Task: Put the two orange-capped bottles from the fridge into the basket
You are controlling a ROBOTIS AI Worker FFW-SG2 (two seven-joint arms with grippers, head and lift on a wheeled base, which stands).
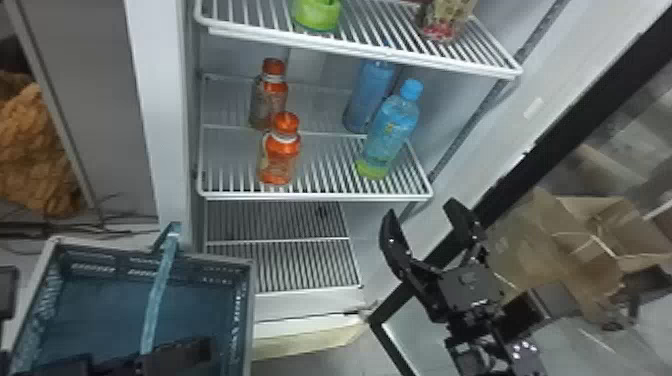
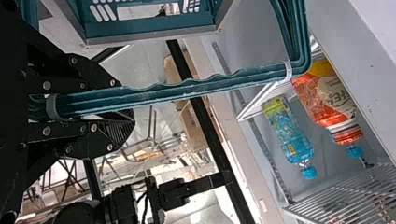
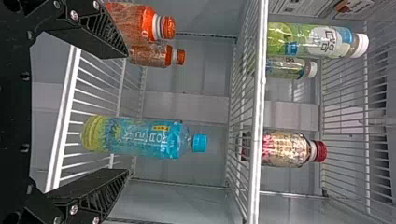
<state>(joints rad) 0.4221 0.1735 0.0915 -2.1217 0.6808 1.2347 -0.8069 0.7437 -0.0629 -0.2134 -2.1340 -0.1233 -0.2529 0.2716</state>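
Two orange-capped bottles stand upright on the fridge's middle shelf: the front bottle (image 1: pixel 280 157) near the shelf edge, the back bottle (image 1: pixel 268 102) behind it. They show at one side in the right wrist view, a larger orange bottle (image 3: pixel 133 22) and a smaller orange bottle (image 3: pixel 150 55). The blue-green basket (image 1: pixel 252 300) sits at the lower left outside the fridge. My left gripper (image 1: pixel 175 351) is at its handle; in the left wrist view the left gripper (image 2: pixel 122 101) is shut on the handle (image 2: pixel 187 88). My right gripper (image 1: pixel 420 215), right of and below the bottles, stands open and holds nothing; the right gripper (image 3: pixel 127 112) faces the shelves.
A blue-capped bottle (image 1: pixel 390 135) stands right of the orange ones, with another blue bottle (image 1: pixel 370 95) behind. The upper shelf (image 1: pixel 370 50) overhangs them. The open fridge door's black frame (image 1: pixel 550 125) and a cardboard box (image 1: pixel 575 250) are at the right.
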